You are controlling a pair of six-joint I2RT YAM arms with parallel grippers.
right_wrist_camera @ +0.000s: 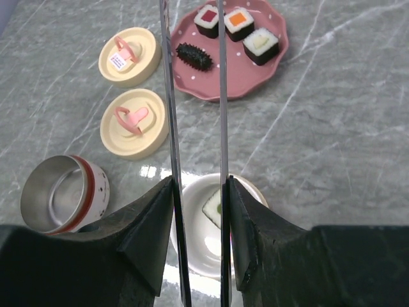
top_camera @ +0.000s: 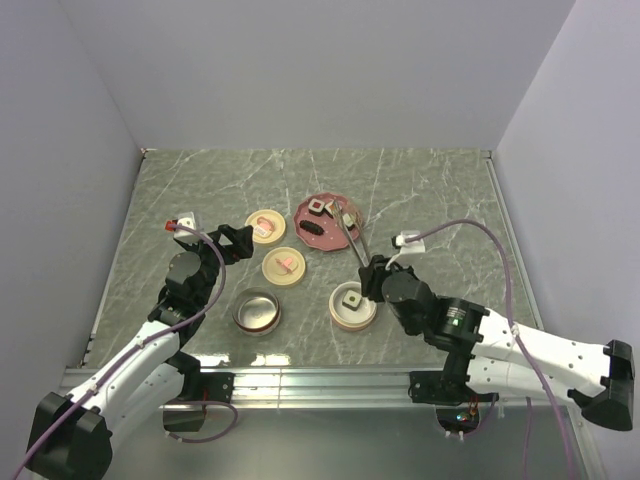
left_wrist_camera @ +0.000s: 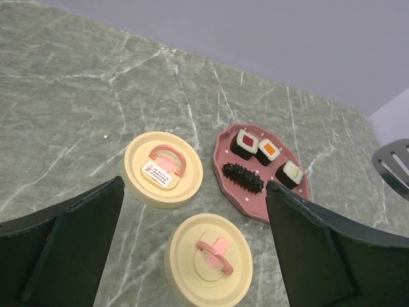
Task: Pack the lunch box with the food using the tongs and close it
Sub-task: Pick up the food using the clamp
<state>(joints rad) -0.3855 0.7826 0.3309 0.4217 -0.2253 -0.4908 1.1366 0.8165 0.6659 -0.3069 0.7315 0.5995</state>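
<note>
My right gripper (top_camera: 372, 270) (right_wrist_camera: 199, 185) is shut on the tongs (top_camera: 350, 238) (right_wrist_camera: 221, 96). Their two thin arms run parallel toward the pink plate (top_camera: 330, 238) (right_wrist_camera: 243, 73), nothing between them. On the plate lie three dark-sided food cubes, topped red (right_wrist_camera: 206, 19), orange (right_wrist_camera: 238, 20) and white-green (right_wrist_camera: 261, 45), plus an all-dark piece (right_wrist_camera: 193, 55). Another white-topped cube (top_camera: 352, 298) (right_wrist_camera: 214, 208) sits in the white lunch box bowl (top_camera: 353, 320) below the right jaws. My left gripper (top_camera: 235, 240) (left_wrist_camera: 195, 187) hangs open over the two cream lids (left_wrist_camera: 163, 169) (left_wrist_camera: 209, 259).
A steel container (top_camera: 257, 311) (right_wrist_camera: 61, 192) with a red stripe stands left of the white bowl. Pale lavender walls close in the marble table on three sides. The tongs' tip (left_wrist_camera: 393, 163) shows at the right edge of the left wrist view.
</note>
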